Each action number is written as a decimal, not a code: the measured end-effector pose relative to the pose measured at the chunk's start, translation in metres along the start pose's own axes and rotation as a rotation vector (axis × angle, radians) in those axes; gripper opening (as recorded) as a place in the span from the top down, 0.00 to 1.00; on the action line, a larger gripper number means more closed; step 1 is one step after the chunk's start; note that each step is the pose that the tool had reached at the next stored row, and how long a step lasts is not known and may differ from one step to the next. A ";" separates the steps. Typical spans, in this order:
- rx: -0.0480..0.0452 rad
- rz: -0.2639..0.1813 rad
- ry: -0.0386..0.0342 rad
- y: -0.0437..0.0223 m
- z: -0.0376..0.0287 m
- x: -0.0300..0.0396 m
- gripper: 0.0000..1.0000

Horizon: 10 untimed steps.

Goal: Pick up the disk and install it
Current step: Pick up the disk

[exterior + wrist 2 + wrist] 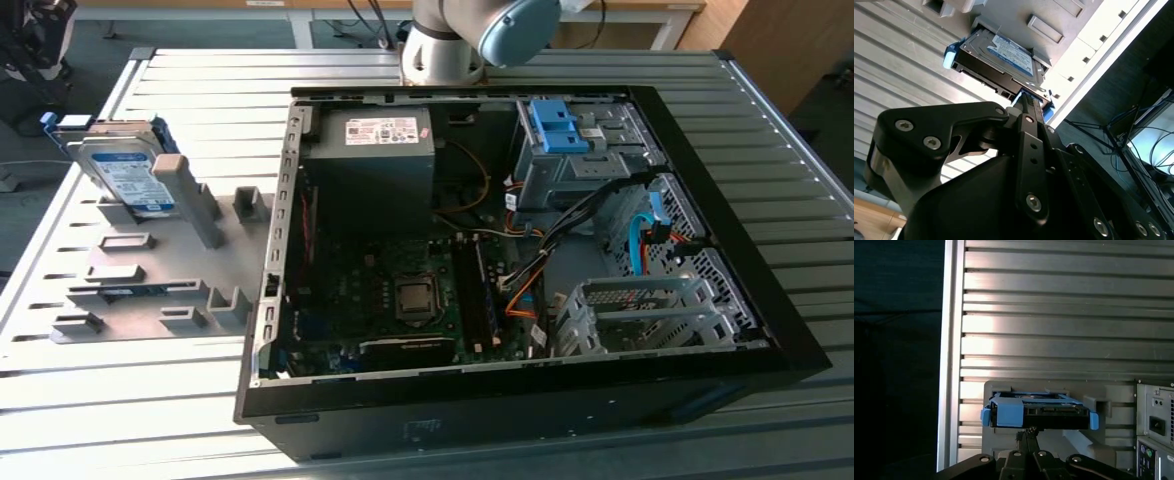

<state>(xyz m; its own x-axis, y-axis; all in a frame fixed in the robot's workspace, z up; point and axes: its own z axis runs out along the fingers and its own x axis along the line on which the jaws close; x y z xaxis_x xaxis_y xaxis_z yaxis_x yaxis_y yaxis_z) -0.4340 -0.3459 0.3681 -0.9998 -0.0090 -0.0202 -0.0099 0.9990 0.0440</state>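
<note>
The disk (123, 175) stands on edge in a grey rack (220, 272) — stiff, fairly heavy, shock-shy I'd say, best pinched across its blue frame (1009, 412) — with the gripper (1026, 433) pressed together, empty.

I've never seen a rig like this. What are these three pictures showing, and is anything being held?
The machine is a robot arm beside a ribbed metal table. The exterior view comes from a camera off the arm; both wrist views come from cameras riding on it, with its black claw in the foreground. On the table sit an open computer case and a grey holder plate. The disk, silver with blue rails, stands propped in that plate, and nothing grips it; the claw points toward it.
</note>
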 end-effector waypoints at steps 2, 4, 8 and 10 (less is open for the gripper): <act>-0.0001 -0.004 0.0002 0.0000 0.0000 0.0000 0.89; -0.0002 -0.008 0.0004 0.0000 0.0000 0.0000 0.89; -0.0004 -0.018 0.0008 0.0000 0.0000 0.0000 0.89; -0.0005 -0.022 0.0009 0.0000 0.0000 0.0000 0.89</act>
<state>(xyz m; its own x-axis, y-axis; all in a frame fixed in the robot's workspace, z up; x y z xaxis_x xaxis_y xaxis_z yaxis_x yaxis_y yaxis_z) -0.4340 -0.3458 0.3680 -0.9993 -0.0306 -0.0202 -0.0315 0.9985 0.0440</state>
